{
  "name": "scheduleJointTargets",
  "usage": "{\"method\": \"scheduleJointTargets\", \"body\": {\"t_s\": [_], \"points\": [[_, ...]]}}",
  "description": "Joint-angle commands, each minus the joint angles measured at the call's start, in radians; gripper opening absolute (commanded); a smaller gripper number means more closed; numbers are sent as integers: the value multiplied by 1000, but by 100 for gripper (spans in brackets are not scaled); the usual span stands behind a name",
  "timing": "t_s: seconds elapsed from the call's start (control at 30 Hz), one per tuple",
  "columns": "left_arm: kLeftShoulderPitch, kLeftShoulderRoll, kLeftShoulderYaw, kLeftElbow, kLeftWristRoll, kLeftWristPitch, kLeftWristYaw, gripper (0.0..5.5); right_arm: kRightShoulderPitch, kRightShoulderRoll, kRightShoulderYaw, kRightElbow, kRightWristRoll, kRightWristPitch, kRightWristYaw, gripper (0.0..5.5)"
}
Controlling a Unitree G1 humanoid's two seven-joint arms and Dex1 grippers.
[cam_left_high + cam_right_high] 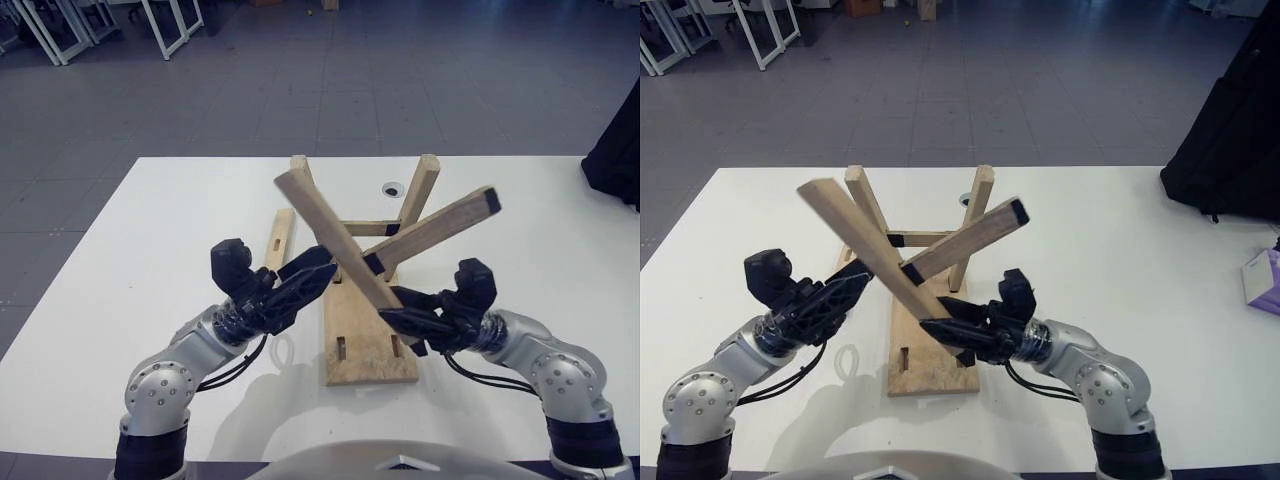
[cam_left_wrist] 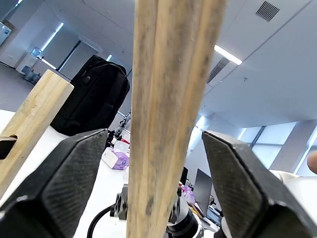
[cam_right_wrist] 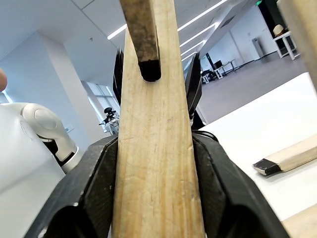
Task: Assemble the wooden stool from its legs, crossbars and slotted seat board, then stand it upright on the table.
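Head cam: right gripper (image 1: 398,312) clamps the low end of the leg (image 1: 325,225). Its long axis runs up and away toward my left. Dark-tipped crossbar (image 1: 445,222) meets it mid-length, slanting up toward my right. My left gripper (image 1: 322,266) sits at that joint, so it's the nearer one. Slotted seat board (image 1: 372,358) lies flat on the table (image 1: 150,230) underneath.
Left wrist: jaws spread, leg between them, gap each side.
Right wrist: jaws pinch the leg; crossbar end butts its face. Seated or not, can't tell.

Both forearms angled inward, left claw (image 1: 318,268) parted, right claw (image 1: 395,305) clamped on a leg (image 1: 325,225).
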Motion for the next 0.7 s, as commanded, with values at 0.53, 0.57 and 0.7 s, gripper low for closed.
{"method": "scheduleJointTargets", "body": {"t_s": [0.53, 0.57, 0.7], "points": [[-28, 36, 3, 34, 26, 15, 32, 267, -25, 17, 80, 31, -72, -85, -34, 203], [-29, 34, 2, 38, 33, 14, 33, 256, -26, 16, 78, 30, -68, -83, -34, 203], [-37, 32, 0, 45, 53, 8, 24, 215, -32, 17, 79, 34, -75, -94, -34, 203]]}}
